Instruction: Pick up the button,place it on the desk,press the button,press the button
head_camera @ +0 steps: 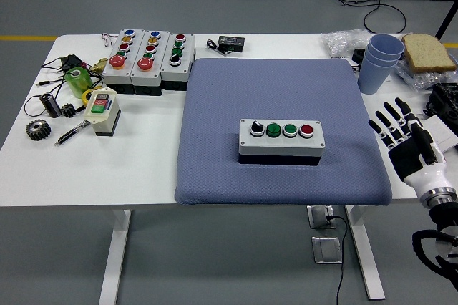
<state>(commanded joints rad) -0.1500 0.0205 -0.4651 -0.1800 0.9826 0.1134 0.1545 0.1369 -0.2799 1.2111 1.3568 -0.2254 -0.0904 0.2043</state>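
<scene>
A grey button box (281,142) lies in the middle of the blue mat (215,104). It carries a black knob, two green buttons and a red button (307,130) in a row. My right hand (397,133) hovers at the mat's right edge, fingers spread and holding nothing, well to the right of the box. The left arm is out of view.
Three more button boxes (149,58) stand at the back left, with a small cream switch box (102,110), gears, a pen and cables nearby. Stacked blue cups (376,61), a slice of bread (427,52) and plastic bags sit at the back right.
</scene>
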